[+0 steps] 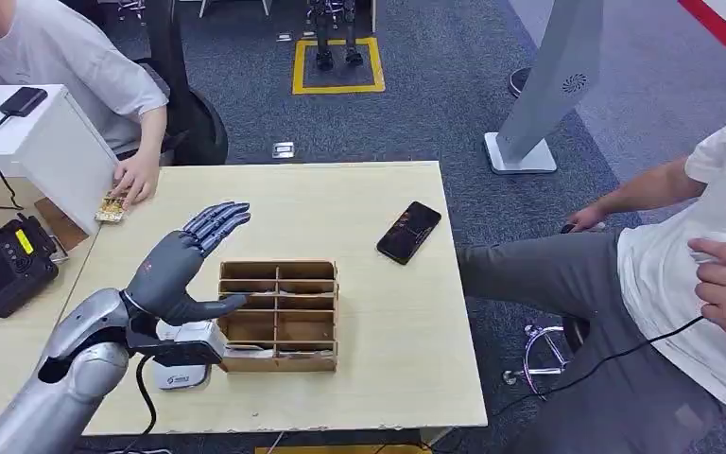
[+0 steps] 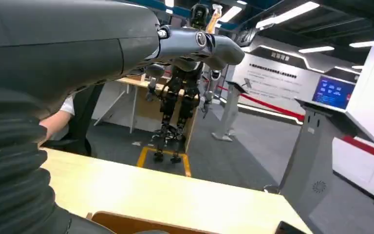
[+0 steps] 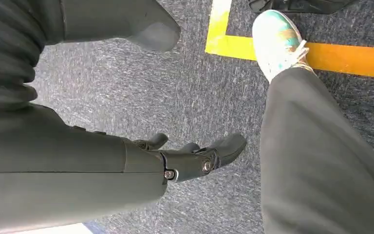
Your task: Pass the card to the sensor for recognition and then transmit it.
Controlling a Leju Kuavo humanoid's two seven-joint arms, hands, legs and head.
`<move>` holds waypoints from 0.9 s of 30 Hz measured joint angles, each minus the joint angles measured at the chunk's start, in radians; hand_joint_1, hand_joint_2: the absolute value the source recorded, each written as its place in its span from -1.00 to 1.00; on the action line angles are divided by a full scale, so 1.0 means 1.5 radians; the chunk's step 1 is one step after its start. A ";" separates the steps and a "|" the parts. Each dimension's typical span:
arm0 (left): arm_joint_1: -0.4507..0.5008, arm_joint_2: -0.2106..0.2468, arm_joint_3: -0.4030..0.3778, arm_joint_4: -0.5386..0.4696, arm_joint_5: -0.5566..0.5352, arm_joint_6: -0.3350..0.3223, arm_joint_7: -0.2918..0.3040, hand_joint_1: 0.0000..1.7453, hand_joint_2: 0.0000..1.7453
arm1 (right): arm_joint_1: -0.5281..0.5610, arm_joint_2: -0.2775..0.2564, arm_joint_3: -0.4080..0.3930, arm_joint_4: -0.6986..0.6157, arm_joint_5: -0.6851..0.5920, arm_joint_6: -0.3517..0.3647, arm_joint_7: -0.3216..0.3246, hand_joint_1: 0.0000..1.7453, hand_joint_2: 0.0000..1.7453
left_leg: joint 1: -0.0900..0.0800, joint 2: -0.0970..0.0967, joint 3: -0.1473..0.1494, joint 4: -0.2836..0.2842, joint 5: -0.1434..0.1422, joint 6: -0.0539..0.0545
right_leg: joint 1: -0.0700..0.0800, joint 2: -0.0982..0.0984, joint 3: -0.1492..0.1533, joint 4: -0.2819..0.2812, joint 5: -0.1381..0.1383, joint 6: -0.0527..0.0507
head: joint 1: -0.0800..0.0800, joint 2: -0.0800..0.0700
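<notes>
The left hand (image 1: 184,260) is raised over the desk (image 1: 378,350) in the lower left of the head view, fingers (image 1: 216,221) extended and spread, thumb pointing toward the wooden divider box (image 1: 280,315); it holds nothing. The right hand (image 3: 190,156) hangs beside the body over the carpet, fingers extended and empty, close to a seated person's leg (image 3: 316,156). The card (image 1: 112,207) lies at the upper left edge of the desk, under the fingertips of a person's hand (image 1: 136,178), well apart from the left hand. A white device (image 1: 178,374), probably the sensor, sits just beside the box at the lower left, partly hidden beneath the wrist. A black phone (image 1: 408,231) lies toward the right of the desk. Risks: reaching for the card while the person's hand covers it could cause contact with that hand; a flat card is likely to slip from a shallow pinch; the forearm may knock the box or the device on the return path.
</notes>
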 joint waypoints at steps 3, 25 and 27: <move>0.000 0.000 0.000 -0.001 0.000 0.000 0.000 -1.00 1.00 | 0.000 0.000 0.000 0.000 0.000 0.000 0.000 -1.00 1.00 | 0.000 0.000 0.000 0.000 0.000 0.000 | 0.000 0.000 0.000 0.000 0.000 0.000 | 0.000 0.000; -0.001 0.041 -0.065 0.034 -0.187 0.086 0.065 -1.00 1.00 | 0.000 0.000 0.000 0.000 0.002 -0.001 -0.002 -1.00 1.00 | 0.000 0.000 0.000 0.000 0.000 0.000 | 0.000 0.000 0.000 0.000 0.000 0.000 | 0.000 0.000; -0.001 0.041 -0.065 0.039 -0.187 0.087 0.065 -1.00 1.00 | 0.000 0.000 0.000 0.000 0.002 -0.001 -0.002 -1.00 1.00 | 0.000 0.000 0.000 0.000 0.000 0.000 | 0.000 0.000 0.000 0.000 0.000 0.000 | 0.000 0.000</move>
